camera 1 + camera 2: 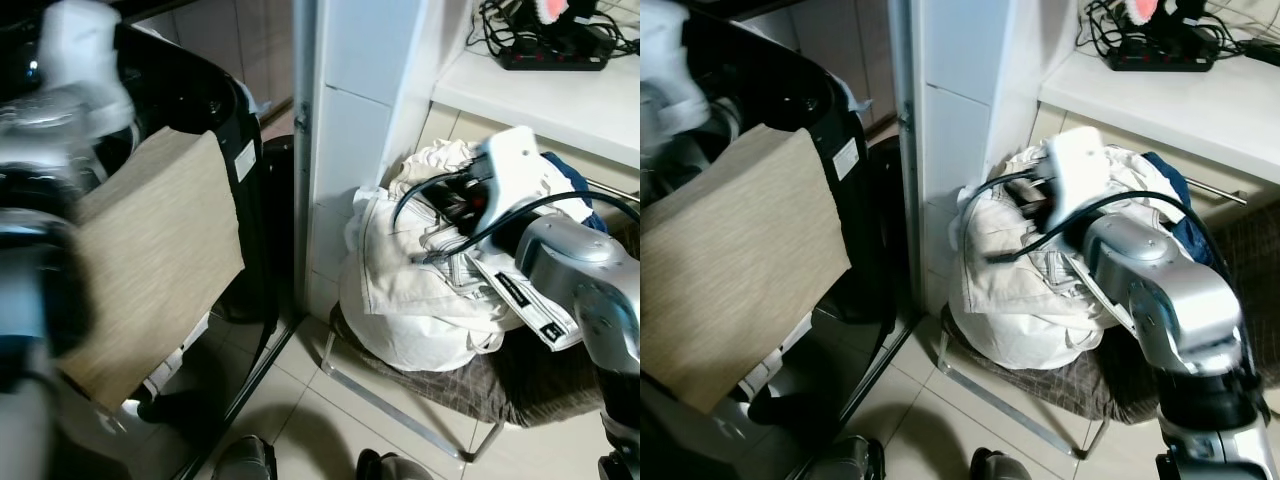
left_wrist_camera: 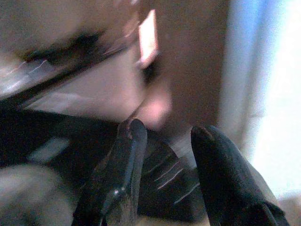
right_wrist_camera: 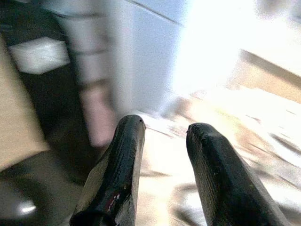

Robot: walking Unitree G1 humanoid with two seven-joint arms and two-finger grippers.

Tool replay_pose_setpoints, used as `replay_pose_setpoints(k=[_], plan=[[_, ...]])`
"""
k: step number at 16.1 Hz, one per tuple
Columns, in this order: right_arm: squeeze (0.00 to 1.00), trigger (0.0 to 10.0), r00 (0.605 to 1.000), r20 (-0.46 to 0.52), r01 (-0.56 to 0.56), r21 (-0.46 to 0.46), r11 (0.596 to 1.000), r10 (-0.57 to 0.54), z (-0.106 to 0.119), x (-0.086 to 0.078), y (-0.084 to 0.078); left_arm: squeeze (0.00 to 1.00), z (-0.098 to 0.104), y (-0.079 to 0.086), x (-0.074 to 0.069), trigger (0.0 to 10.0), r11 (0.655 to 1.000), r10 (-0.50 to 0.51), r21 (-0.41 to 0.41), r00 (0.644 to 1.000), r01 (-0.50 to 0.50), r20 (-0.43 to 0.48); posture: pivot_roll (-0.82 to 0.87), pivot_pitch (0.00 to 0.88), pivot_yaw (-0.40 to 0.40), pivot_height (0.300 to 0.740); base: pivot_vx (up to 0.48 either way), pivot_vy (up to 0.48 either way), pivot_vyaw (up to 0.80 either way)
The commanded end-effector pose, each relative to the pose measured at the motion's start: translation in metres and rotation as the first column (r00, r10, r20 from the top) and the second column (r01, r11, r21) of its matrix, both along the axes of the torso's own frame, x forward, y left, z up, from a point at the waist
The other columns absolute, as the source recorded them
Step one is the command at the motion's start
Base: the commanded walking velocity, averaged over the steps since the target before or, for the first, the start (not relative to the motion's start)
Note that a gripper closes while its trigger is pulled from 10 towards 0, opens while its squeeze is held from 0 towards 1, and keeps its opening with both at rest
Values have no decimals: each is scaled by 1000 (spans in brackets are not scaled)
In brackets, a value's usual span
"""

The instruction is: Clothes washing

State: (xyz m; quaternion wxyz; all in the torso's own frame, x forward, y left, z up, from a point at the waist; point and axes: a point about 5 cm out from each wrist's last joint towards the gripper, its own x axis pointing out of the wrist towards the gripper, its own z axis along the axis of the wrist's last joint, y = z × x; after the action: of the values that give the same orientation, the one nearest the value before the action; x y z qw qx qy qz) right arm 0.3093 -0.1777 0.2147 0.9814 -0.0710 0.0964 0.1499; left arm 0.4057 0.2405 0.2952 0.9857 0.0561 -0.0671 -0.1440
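Clothes (image 1: 420, 290), mostly white and cream, sit in a heaped bundle on a low metal-framed rack (image 1: 400, 405) covered with dark checked cloth, on the tiled floor (image 1: 300, 420) just beside the white tiled pillar (image 1: 350, 130). Nearest the camera, two dark shoes (image 1: 245, 462) show at the lower edge of the floor. On the robot's left, a beige cloth (image 1: 150, 270) hangs over the front edge of a black washing machine (image 1: 215, 100), and the blurred left arm rises in front of it. The left gripper (image 2: 164, 141), seen from its wrist, has its two black fingers parted with nothing between them. The right arm reaches over the top of the bundle; the right gripper (image 3: 162, 136) also has its fingers spread apart and empty, pointing towards the pale fabric. A blue garment (image 1: 570, 185) lies at the bundle's far side. Beyond, a white counter (image 1: 540, 100) carries a black power strip (image 1: 555, 50) with tangled cables near its back edge.
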Motion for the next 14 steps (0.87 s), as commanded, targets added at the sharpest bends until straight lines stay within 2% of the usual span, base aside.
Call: replay_pose_setpoints(k=[1,2,3,5,6,8,9,10,11,12,14], plan=[[1000,10000,996,21,84,-16,996,-83,-3,4,-12,0,-1,-11,-2,10000,995,-82,-51,996,84,44,-112,67,-2,740,0,0,0],[1000,10000,986,23,168,-25,985,-167,-10,10,-25,0,-14,-42,-5,10000,977,-192,-82,979,198,71,-112,67,-4,740,0,0,0],[1000,10000,977,7,214,-42,976,-214,-17,15,-33,0,-27,-66,-12,10000,958,-259,-106,963,266,74,-112,68,-7,740,0,0,0],[1000,10000,961,-65,260,-124,957,-270,-37,20,-45,0,-56,-101,-30,10000,935,-335,-107,940,339,60,-109,74,-11,740,0,0,0],[1000,10000,952,-92,276,-156,948,-292,-44,20,-50,0,-67,-111,-39,10000,923,-372,-92,927,374,42,-109,78,-12,740,0,0,0],[1000,10000,939,-120,302,-158,940,-322,-51,21,-56,0,-76,-119,-50,10000,909,-414,-40,910,415,33,-111,84,-14,740,0,0,0],[1000,10000,924,-148,334,-136,933,-352,-58,22,-62,0,-81,-124,-61,10000,897,-441,-6,897,441,25,-111,84,-14,740,0,0,0],[1000,10000,920,-159,339,-133,931,-357,-61,23,-63,0,-83,-126,-66,10000,890,-456,-5,890,456,14,-111,84,-14,740,0,0,0],[1000,10000,925,-187,308,-137,941,-330,-67,25,-64,0,-87,-131,-77,10000,874,-486,-3,874,486,-13,-109,89,-13,740,0,0,0],[1000,10000,929,-199,288,-140,947,-312,-69,26,-63,0,-88,-133,-81,10000,869,-494,-3,869,495,-24,-109,89,-13,740,0,0,0],[1000,10000,937,-267,180,-184,966,-225,-77,25,-59,0,-96,-140,-98,10000,825,-562,8,823,564,-77,-104,91,-14,740,0,0,0]])
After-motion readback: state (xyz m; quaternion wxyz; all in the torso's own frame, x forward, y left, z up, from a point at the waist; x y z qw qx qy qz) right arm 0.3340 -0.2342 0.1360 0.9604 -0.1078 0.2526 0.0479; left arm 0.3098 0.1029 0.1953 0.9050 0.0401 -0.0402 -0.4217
